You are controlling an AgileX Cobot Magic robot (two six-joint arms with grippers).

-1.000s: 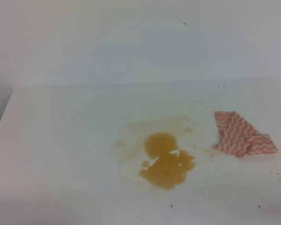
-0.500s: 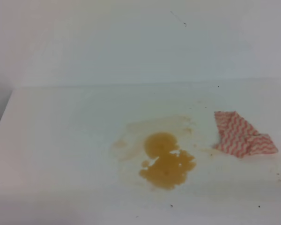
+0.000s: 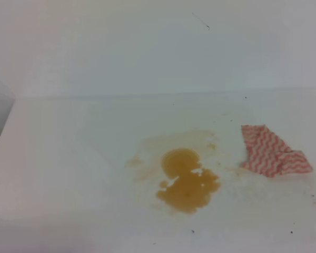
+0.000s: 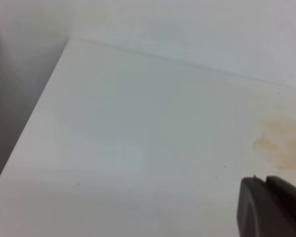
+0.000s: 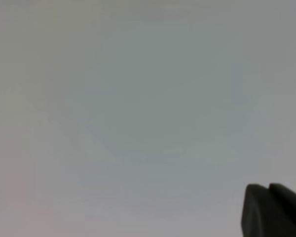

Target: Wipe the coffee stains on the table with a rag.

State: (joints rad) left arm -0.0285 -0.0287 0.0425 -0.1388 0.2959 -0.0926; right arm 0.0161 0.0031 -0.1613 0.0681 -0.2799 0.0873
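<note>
Amber coffee stains mid-table, rag apart.

No legible text anywhere (no labels, brands, numbers).

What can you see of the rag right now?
The rag is a small thin cloth with a red-and-white zigzag pattern. It lies crumpled and partly folded on the white table, to the right of the coffee stains and apart from the main brown blotch. No gripper touches it. It shows only in the exterior high view.
</note>
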